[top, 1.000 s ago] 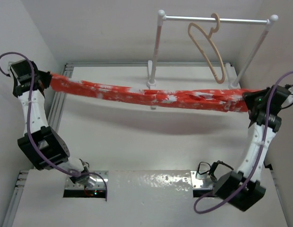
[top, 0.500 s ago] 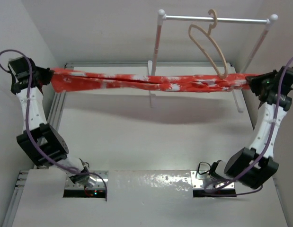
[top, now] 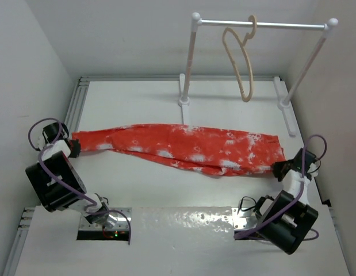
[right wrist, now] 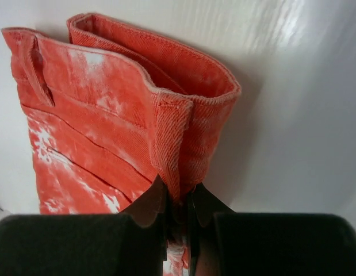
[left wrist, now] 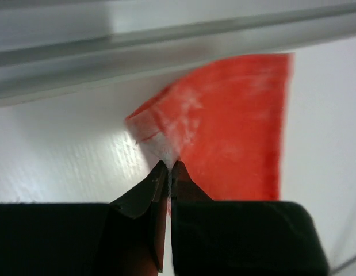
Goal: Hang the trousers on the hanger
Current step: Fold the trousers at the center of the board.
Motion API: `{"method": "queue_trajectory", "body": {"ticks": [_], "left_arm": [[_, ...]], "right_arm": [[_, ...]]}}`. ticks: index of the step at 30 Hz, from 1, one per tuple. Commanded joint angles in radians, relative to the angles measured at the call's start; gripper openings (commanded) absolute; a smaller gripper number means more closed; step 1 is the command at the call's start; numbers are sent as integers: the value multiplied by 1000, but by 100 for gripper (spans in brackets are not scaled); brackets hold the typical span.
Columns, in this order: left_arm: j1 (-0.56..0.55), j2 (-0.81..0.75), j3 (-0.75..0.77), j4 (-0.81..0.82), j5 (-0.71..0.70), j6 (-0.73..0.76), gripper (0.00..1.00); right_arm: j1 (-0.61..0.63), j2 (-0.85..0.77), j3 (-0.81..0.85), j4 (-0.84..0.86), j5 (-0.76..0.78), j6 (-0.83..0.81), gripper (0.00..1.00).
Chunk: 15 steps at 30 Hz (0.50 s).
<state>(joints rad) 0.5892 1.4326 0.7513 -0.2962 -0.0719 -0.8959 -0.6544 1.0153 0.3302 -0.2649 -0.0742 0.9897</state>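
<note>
I am holding the trousers [top: 183, 148] stretched out flat across the white table [top: 143, 103], one end in each gripper. My left gripper [left wrist: 169, 168] is pinching a corner of the leg end at the table's left side, its jaws nearly together with only thin fabric between them. My right gripper [right wrist: 179, 194] is clamping the waistband at the right side, closed on a thick seam by a belt loop, and the waist opening is gaping a little beyond it. The cloth, bright red-orange with white blotches, is lying in a long band from left to right in front of the white rail [top: 264, 24]. The hanger [top: 245, 98] is hanging by its hook from that rail, well apart from the trousers.
</note>
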Motion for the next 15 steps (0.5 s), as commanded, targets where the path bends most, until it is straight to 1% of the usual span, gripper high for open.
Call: {"method": "queue_trajectory", "body": {"ticks": [1,2,6,9,11,12,13,14,15], "left_arm": [[14,-37,25,66,-138,57,0],[12,-44,10,68,-149,63,0],[12,-64,-13,51,-222,83,0],[6,-60,23,-1,-238,63,0],[-2,-54,94,-26,-221,51,2],[-12,-51,124,-71,-226,46,7],[-22,-46,190,-92,-236,45,26],[-31,-43,225,-110,-242,48,41],[-58,-40,255,-147,-271,48,55]], "right_arm": [[-77,-23,15,86,19,-54,0],[-109,-23,10,78,13,-60,0],[-158,-56,-31,73,20,-23,0],[-172,-70,-7,30,21,-32,0],[-177,-81,33,-5,20,-37,0],[-182,-89,42,-13,19,-42,0],[-183,-105,49,-28,25,-46,13],[-186,-113,58,-36,40,-43,24],[-185,-121,56,-34,43,-42,39]]}}
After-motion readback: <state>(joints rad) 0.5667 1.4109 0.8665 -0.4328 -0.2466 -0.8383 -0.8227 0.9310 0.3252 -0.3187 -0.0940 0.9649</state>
